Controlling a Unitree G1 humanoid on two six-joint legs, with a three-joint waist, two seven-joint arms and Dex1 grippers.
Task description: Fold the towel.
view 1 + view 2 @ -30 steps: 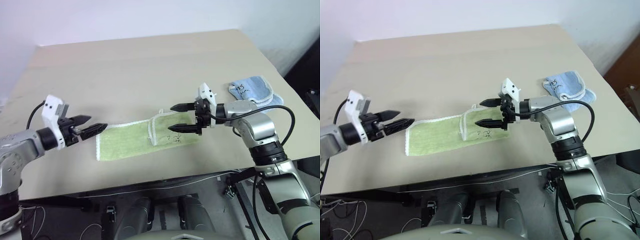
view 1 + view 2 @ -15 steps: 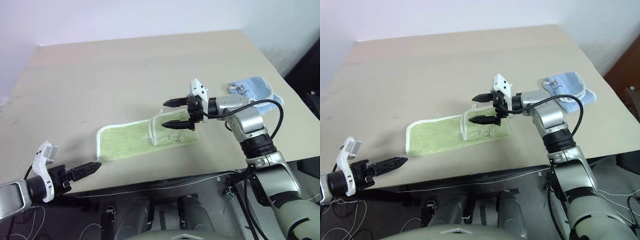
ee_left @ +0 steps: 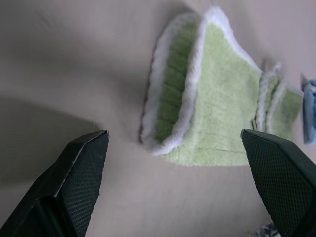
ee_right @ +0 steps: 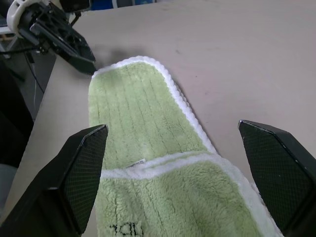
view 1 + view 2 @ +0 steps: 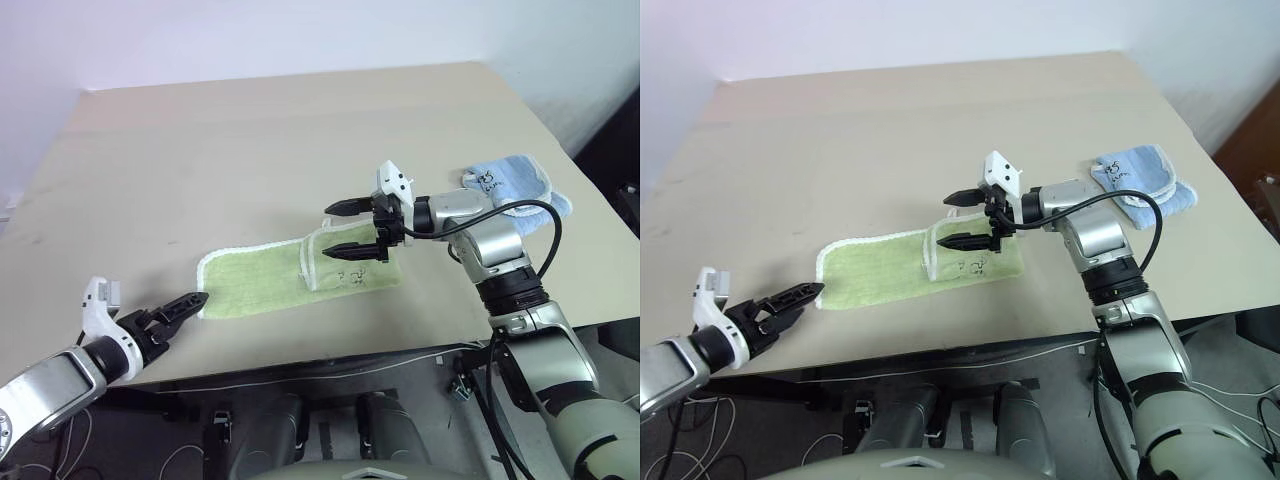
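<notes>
The towel (image 5: pixel 255 280), light yellow-green with white edging, lies as a long strip near the table's front edge. Its right end (image 5: pixel 350 265) is folded back over itself and shows a small dark mark. My right gripper (image 5: pixel 335 230) hovers open just above that folded end, pointing left, with nothing between its fingers; in the right wrist view the towel (image 4: pixel 143 128) stretches away ahead. My left gripper (image 5: pixel 185 302) is low at the towel's left near corner, open and empty. The left wrist view shows the towel's end (image 3: pixel 197 103) just ahead between its wide fingers (image 3: pixel 81 163).
A smaller light blue cloth (image 5: pixel 515 182) lies folded at the table's right edge, behind my right arm. The beige table (image 5: pixel 280 140) stretches bare behind the towel. The table's front edge (image 5: pixel 330 360) runs close below the towel.
My left gripper dropped from the towel's left end toward the table's front edge, rolled its wrist, and now sits low at the towel's near left corner. The right gripper has barely moved.
</notes>
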